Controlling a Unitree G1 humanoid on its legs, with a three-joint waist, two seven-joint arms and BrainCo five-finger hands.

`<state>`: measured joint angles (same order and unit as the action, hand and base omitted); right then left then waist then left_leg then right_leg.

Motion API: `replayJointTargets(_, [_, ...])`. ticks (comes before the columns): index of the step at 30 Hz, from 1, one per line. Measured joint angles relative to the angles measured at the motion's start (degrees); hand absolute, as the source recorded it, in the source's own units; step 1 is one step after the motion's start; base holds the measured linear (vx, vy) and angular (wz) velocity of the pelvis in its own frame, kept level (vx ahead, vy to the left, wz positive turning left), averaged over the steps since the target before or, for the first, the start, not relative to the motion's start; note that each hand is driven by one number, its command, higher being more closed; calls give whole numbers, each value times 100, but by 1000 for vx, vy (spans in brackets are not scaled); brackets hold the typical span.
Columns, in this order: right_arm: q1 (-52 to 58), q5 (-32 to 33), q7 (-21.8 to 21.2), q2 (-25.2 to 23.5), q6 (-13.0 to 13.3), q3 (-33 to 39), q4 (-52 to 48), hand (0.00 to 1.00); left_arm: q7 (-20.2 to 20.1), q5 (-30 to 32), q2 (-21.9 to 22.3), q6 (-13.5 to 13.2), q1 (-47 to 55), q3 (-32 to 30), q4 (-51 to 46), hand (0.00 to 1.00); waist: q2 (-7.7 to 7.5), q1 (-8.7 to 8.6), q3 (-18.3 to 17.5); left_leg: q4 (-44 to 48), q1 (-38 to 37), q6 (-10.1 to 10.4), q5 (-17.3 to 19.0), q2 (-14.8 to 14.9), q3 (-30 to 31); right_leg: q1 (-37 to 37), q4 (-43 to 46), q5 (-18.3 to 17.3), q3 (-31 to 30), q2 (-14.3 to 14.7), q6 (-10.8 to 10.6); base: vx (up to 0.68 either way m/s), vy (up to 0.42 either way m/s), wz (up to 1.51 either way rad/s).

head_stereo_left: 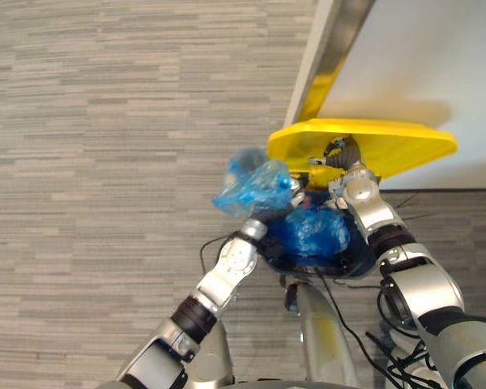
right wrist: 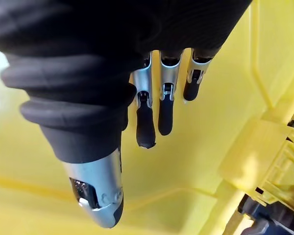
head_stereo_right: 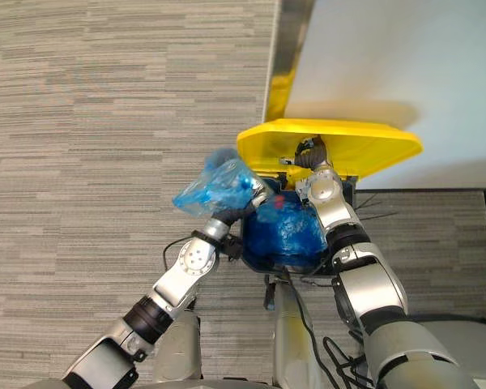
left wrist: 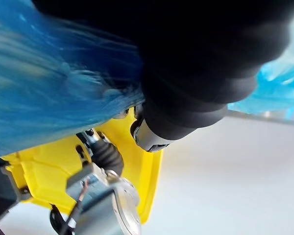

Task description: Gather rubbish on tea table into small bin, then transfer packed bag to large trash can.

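A crumpled light-blue rubbish bag [head_stereo_left: 253, 187] hangs at the left rim of the large trash can [head_stereo_left: 350, 261], whose mouth shows a dark-blue liner [head_stereo_left: 314, 230]. My left hand [head_stereo_left: 269, 212] is shut on the bag's lower end; the blue plastic [left wrist: 49, 88] spreads past its dark cover in the left wrist view. The can's yellow lid [head_stereo_left: 389, 146] stands raised. My right hand [head_stereo_left: 341, 154] is open under it, with straight fingers [right wrist: 147, 117] against the lid's yellow underside [right wrist: 225, 98].
A white wall [head_stereo_left: 437, 57] rises behind the can, with a metal strip [head_stereo_left: 324, 57] along its left edge. Grey wood-pattern floor [head_stereo_left: 105, 121] spreads to the left of the can.
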<state>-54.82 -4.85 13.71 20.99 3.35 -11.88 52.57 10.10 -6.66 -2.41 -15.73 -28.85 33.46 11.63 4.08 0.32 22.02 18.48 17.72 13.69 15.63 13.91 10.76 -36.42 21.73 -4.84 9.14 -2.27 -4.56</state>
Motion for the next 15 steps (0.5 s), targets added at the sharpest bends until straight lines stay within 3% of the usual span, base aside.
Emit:
replayJointTargets(4, [-300, 20, -120, 89, -2, 0, 3, 0, 22, 1, 70, -29, -449, -42, 959, 100, -2, -137, 105, -13, 145, 66, -38, -2, -7, -188, 15, -2, -25, 7, 11, -20, -23, -3])
replayJointTargets(7, [-599, 26, -151, 285, -6, 1, 4, 0, 134, 10, 78, 111, -640, -75, 1708, 100, -1, -258, 367, -87, 157, 114, -75, 7, 1, -228, -1, 29, -22, 10, 4, -51, -47, 0])
replayJointTargets(13, [-986, 38, -141, 498, -50, 322, 4, 0, 156, 77, 440, 359, -1202, -45, 3006, 100, -25, -291, 484, -434, 387, 157, -327, 12, -175, -609, -255, 287, -146, 26, 58, -8, -29, -10])
replayJointTargets(14, [-1025, 52, -136, 498, -57, 438, -10, 0, 159, 107, 563, 413, -1367, -55, 3234, 0, -24, -311, 490, -444, 449, 175, -327, 22, -237, -657, -328, 343, -163, 34, 28, 6, -4, -13])
replayJointTargets(15, [-1047, 72, -127, 498, -57, 519, -19, 0, 160, 147, 629, 422, -1440, -76, 3346, 0, -26, -320, 491, -441, 486, 180, -332, 27, -278, -695, -346, 368, -174, 33, 14, 19, 5, -12])
